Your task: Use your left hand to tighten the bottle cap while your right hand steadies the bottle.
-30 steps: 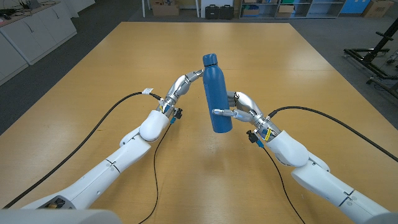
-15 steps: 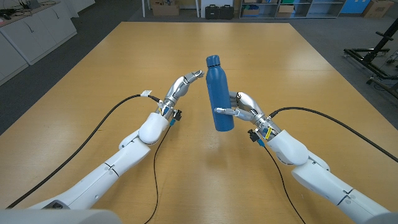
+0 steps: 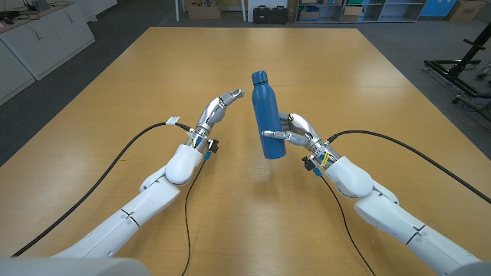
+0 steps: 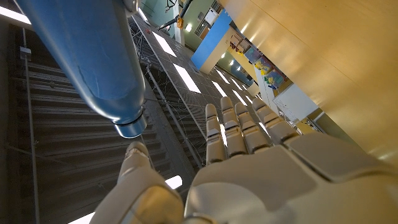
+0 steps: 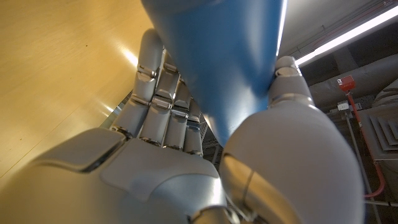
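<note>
On a wide wooden table, a blue bottle is held off the surface, slightly tilted, by the right hand. The left hand is spread and empty, just beside the cap. The gap between cap and fingers is shown more clearly in the left wrist view.

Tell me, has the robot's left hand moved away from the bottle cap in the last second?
Yes. The left hand has drawn back from the bottle cap, leaving bare table between them.

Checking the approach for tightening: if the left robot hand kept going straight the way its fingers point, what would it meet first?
Probably the bottle's cap: the left robot hand points toward it across a small gap, though depth is unclear.
</note>
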Controlling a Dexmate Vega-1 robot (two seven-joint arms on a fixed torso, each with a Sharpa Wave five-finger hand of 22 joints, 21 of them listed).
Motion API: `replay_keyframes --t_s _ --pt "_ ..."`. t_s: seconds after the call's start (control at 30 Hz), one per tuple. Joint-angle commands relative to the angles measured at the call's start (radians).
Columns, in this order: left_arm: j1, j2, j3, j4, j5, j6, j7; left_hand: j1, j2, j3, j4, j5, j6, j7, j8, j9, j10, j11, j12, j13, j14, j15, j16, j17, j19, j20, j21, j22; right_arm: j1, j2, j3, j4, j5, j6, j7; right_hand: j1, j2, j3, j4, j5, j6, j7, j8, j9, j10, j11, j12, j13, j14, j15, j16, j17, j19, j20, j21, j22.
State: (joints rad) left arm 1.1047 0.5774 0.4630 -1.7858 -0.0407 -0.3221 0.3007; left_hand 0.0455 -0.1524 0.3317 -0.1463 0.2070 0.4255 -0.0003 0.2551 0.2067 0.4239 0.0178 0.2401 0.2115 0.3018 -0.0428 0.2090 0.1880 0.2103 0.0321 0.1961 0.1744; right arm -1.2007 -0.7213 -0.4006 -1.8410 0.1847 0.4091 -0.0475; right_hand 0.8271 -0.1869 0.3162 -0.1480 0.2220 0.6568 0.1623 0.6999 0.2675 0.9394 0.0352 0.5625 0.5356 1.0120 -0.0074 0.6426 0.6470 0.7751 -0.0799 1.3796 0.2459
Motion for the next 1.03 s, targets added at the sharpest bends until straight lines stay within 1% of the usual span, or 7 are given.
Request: replay_keyframes --t_s 0.03,0.13,0.27,0.33,0.5,0.77,1.03 --pt "0.041 -0.011 -0.016 0.004 0.008 -0.023 0.051 0.001 0.004 -0.002 0.001 -0.002 0.009 0.008 -0.002 0.005 0.006 0.001 -0.002 0.002 0.01 -0.023 -0.003 0.004 -0.003 0.004 -0.003 0.002 0.02 0.001 -0.001 0.01 -0.027 -0.041 -0.028 0.341 0.338 0.033 0.027 0.007 0.175 -0.164 0.004 0.003 0.169 -0.17 -0.001 0.004 0.154 -0.203 -0.002 0.006 -0.002 -0.141 0.005 0.0" --pt "0.059 -0.012 -0.023 0.002 0.014 -0.028 0.072 0.001 0.004 -0.002 0.001 -0.002 0.011 0.011 -0.001 0.005 0.007 -0.001 -0.003 0.002 0.01 -0.024 -0.003 0.004 -0.002 0.005 -0.003 0.002 0.03 0.001 -0.002 0.022 -0.018 -0.041 -0.019 0.341 0.338 0.032 0.028 0.007 0.175 -0.164 0.004 0.004 0.171 -0.17 -0.001 0.004 0.153 -0.202 -0.003 0.006 -0.004 -0.141 0.006 -0.001" --pt "0.079 0.002 -0.036 -0.004 -0.002 -0.043 0.068 0.002 0.005 -0.002 0.001 -0.002 0.013 0.015 -0.001 0.005 0.009 0.002 -0.002 0.002 0.012 -0.025 -0.003 0.004 -0.002 0.005 -0.003 0.002 0.043 0.018 -0.007 0.048 0.003 -0.035 -0.018 0.34 0.338 0.032 0.028 0.007 0.176 -0.164 0.003 0.003 0.172 -0.171 -0.002 0.004 0.152 -0.202 -0.004 0.007 -0.005 -0.141 0.006 -0.003" --pt "0.092 0.011 -0.048 -0.012 -0.027 -0.047 0.06 0.002 0.006 -0.002 0.001 -0.002 0.013 0.015 -0.001 0.005 0.01 -0.001 -0.002 0.002 0.013 -0.025 -0.002 0.004 -0.002 0.004 -0.003 0.002 0.048 0.03 -0.009 0.062 0.018 -0.03 -0.02 0.34 0.338 0.032 0.028 0.007 0.177 -0.164 0.003 0.003 0.172 -0.17 -0.002 0.005 0.151 -0.202 -0.005 0.007 -0.006 -0.141 0.007 -0.003" --pt "0.111 0.018 -0.065 0.011 -0.081 -0.09 0.039 0.003 0.008 -0.001 0.001 -0.002 0.018 0.016 0.001 0.005 0.015 -0.002 0.0 0.002 0.017 -0.025 -0.001 0.004 0.001 0.003 -0.001 0.002 0.052 0.051 -0.008 0.098 0.033 -0.012 -0.034 0.34 0.337 0.031 0.028 0.007 0.178 -0.165 0.003 0.002 0.171 -0.171 -0.002 0.006 0.15 -0.202 -0.006 0.008 -0.008 -0.141 0.008 -0.005" --pt "0.124 0.027 -0.081 0.018 -0.111 -0.118 0.023 0.004 0.009 -0.001 0.002 -0.002 0.021 0.015 0.001 0.005 0.017 0.0 0.0 0.002 0.019 -0.025 -0.001 0.004 0.003 0.003 -0.001 0.002 0.036 0.044 0.004 0.075 0.039 -0.049 -0.063 0.339 0.337 0.03 0.029 0.008 0.181 -0.165 0.002 0.001 0.171 -0.171 -0.004 0.007 0.15 -0.202 -0.007 0.01 -0.01 -0.141 0.009 -0.008" --pt "0.125 0.013 -0.084 0.034 -0.082 -0.138 0.048 0.006 0.012 0.0 0.002 -0.002 0.021 0.015 0.001 0.005 0.016 -0.002 -0.001 0.002 0.019 -0.025 -0.001 0.004 0.004 0.003 -0.001 0.002 0.056 0.043 -0.007 0.092 0.037 -0.042 -0.047 0.339 0.337 0.029 0.029 0.008 0.179 -0.165 0.001 0.001 0.172 -0.169 -0.007 0.006 0.151 -0.202 -0.008 0.012 -0.012 -0.141 0.011 -0.011"
